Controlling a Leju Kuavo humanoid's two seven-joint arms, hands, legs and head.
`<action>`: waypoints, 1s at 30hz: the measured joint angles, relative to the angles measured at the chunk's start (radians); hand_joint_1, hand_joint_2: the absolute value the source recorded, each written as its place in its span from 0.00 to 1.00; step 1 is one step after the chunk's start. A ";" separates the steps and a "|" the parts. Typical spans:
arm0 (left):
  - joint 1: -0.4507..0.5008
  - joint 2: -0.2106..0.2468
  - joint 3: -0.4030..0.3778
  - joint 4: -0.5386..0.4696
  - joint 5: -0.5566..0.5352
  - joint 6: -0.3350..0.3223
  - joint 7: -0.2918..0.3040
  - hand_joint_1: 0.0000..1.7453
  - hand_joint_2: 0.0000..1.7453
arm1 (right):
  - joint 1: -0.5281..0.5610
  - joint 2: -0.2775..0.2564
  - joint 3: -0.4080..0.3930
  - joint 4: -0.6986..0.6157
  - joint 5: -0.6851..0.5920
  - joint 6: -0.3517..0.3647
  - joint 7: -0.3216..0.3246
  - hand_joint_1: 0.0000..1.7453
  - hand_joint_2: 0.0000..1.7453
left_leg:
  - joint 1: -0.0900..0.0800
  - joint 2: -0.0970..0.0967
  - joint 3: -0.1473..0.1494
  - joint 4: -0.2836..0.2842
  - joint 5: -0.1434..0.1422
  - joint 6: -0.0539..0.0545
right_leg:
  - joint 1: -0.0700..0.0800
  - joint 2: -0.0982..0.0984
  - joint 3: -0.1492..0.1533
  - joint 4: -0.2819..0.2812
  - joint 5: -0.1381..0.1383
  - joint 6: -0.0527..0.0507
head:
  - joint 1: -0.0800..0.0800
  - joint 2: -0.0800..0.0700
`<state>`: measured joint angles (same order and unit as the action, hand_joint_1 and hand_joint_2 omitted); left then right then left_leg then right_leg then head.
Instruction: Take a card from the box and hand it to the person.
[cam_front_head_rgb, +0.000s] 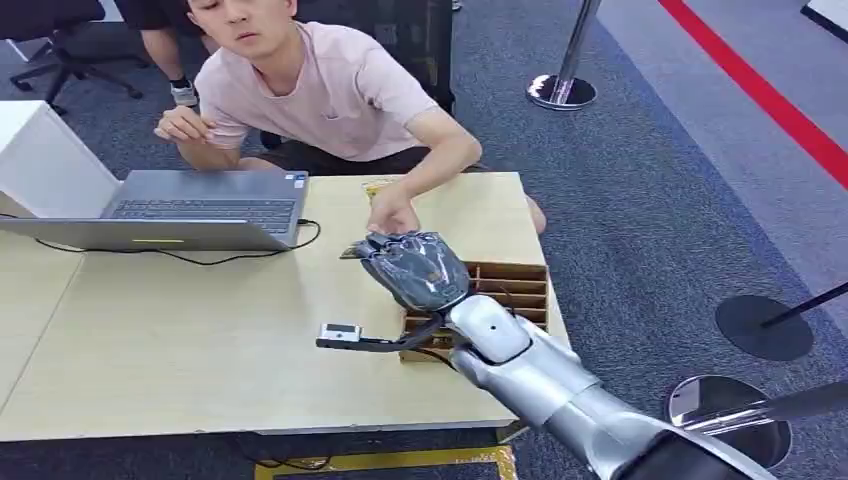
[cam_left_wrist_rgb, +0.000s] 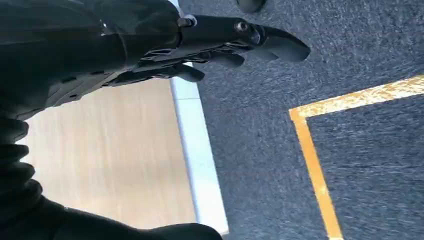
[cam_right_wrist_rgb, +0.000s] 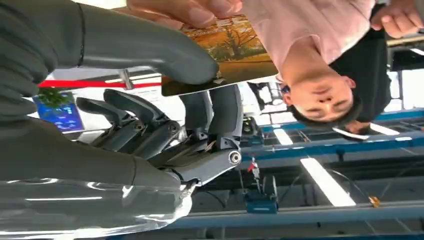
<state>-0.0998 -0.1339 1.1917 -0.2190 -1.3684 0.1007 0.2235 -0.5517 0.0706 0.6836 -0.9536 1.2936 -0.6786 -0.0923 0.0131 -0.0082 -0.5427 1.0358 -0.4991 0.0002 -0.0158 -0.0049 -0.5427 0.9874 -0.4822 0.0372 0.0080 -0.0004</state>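
Note:
My right hand (cam_front_head_rgb: 415, 268) is raised over the table just beyond the cardboard box (cam_front_head_rgb: 512, 290), back of the hand up. In the right wrist view my right hand (cam_right_wrist_rgb: 165, 115) pinches a card (cam_right_wrist_rgb: 230, 55) with an autumn-tree picture between the thick thumb and the dark fingers. The person's hand (cam_front_head_rgb: 392, 214) reaches across the table and its fingers (cam_right_wrist_rgb: 190, 10) touch the card's other end. The card's edge (cam_front_head_rgb: 350, 252) peeks out beside my hand in the head view. My left hand (cam_left_wrist_rgb: 210, 50) hangs beside the table's edge, fingers apart and holding nothing.
A grey laptop (cam_front_head_rgb: 200, 208) with a black cable sits at the table's far left. The person in a pink shirt (cam_front_head_rgb: 330, 90) sits behind the table (cam_front_head_rgb: 200, 340). Stanchion bases (cam_front_head_rgb: 562, 90) stand on the carpet to the right, and yellow floor tape (cam_left_wrist_rgb: 315, 160) runs below.

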 joint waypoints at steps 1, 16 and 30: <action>0.000 0.000 0.000 0.000 0.000 -0.001 0.000 0.00 1.00 | -0.004 0.004 0.000 0.014 0.000 -0.001 0.000 1.00 1.00 | 0.000 0.000 0.000 0.000 0.000 0.000 | 0.000 0.000 0.000 0.000 0.000 0.000 | 0.000 0.000; 0.000 0.003 -0.005 0.000 -0.004 -0.020 -0.021 0.00 1.00 | -0.044 0.042 0.000 0.136 0.010 0.010 0.027 0.00 1.00 | 0.000 0.000 0.000 0.000 0.000 0.000 | 0.000 0.000 0.000 0.000 0.000 0.000 | 0.000 0.000; 0.000 0.008 -0.004 0.000 0.010 -0.003 -0.018 0.00 0.00 | -0.051 0.045 -0.041 0.147 -0.210 0.033 -0.063 0.00 1.00 | 0.000 0.000 0.000 0.000 0.000 0.000 | 0.000 0.000 0.000 0.000 0.000 0.000 | 0.000 0.000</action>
<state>-0.0994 -0.1259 1.1879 -0.2190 -1.3584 0.0973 0.2052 -0.6028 0.1152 0.6423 -0.8065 1.0835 -0.6458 -0.1554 0.0130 -0.0082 -0.5427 1.0360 -0.4990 0.0002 -0.0158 -0.0050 -0.5430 0.9874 -0.4820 0.0374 0.0080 0.0000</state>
